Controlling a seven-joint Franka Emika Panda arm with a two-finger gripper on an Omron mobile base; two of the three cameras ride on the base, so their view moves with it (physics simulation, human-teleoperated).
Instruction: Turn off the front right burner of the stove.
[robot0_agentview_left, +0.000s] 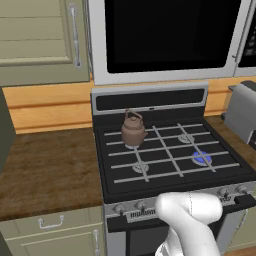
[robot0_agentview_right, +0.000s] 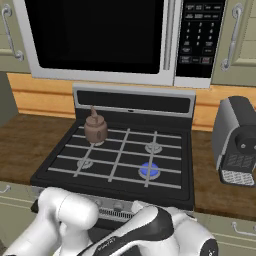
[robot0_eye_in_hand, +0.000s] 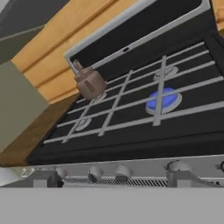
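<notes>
A: Where does the front right burner (robot0_agentview_left: 202, 158) sit?

B: On the right half of the stove (robot0_agentview_left: 170, 150), in the row nearer the knobs. It glows blue under the thin grey grate bars; from the right base camera it is at (robot0_agentview_right: 149, 170), and from the hand camera at (robot0_eye_in_hand: 162, 100). The three other burner discs are plain grey.

A: And the knobs?

B: A row of small silver knobs (robot0_eye_in_hand: 122, 171) runs along the silver front panel, below the cooktop. No marking on them can be read (they are too small and blurred).

A: Anything on the cooktop?

B: A brown kettle (robot0_agentview_left: 133, 129) stands upright on the back left burner, well apart from the flame.

A: Any writing around?

B: The microwave (robot0_agentview_right: 100, 35) above the stove has a dark keypad (robot0_agentview_right: 199, 37) on its right side, with pale rows of buttons, but the lettering is illegible. No brand shows anywhere.

A: What flanks the stove?

B: Wooden bench (robot0_agentview_left: 47, 170) on both sides. A grey coffee machine (robot0_agentview_left: 242, 112) stands on the right stretch, near the stove's edge. Pale green cabinets hang above and sit below.

A: The jaws?

B: Low in front of the knob panel. I cannot tell whether they are apart or together.
</notes>
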